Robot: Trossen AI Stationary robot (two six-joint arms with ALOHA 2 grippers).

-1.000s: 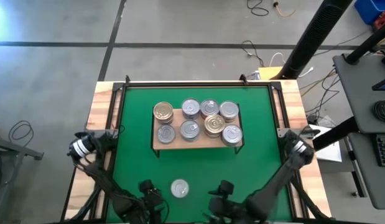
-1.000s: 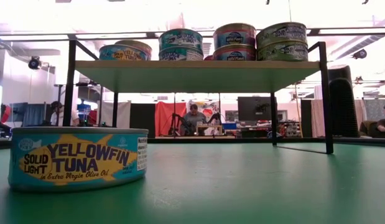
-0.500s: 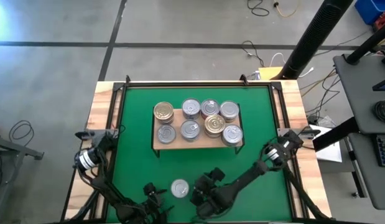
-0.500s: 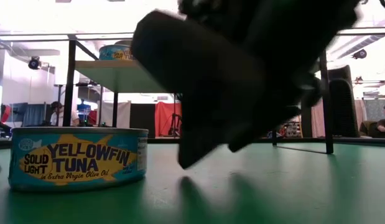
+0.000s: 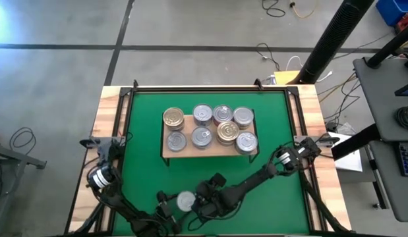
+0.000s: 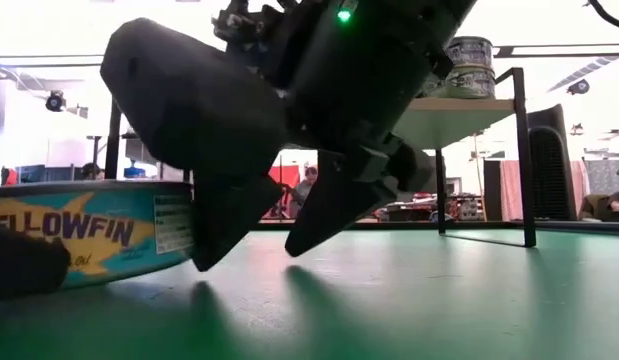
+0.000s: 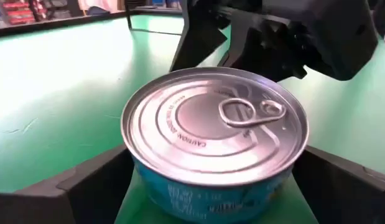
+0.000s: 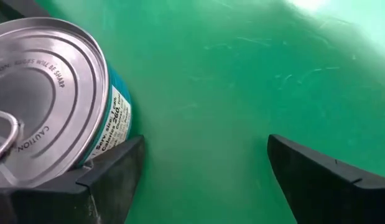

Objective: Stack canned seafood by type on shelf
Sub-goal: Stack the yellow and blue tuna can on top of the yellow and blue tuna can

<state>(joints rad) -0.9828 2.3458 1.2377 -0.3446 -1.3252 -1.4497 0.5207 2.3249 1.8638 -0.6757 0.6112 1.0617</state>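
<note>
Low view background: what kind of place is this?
Likely a robotics lab or workshop: bare concrete floor, loose cables, and beyond the green mat, people at desks with monitors.

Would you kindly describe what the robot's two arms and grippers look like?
Both arms are slim, dark jointed links with silver collars near their bases. The left gripper has two matte black, flat blocky fingers, and the right gripper has the same. In the low view, a small green light glows on the right gripper's black housing.
</note>
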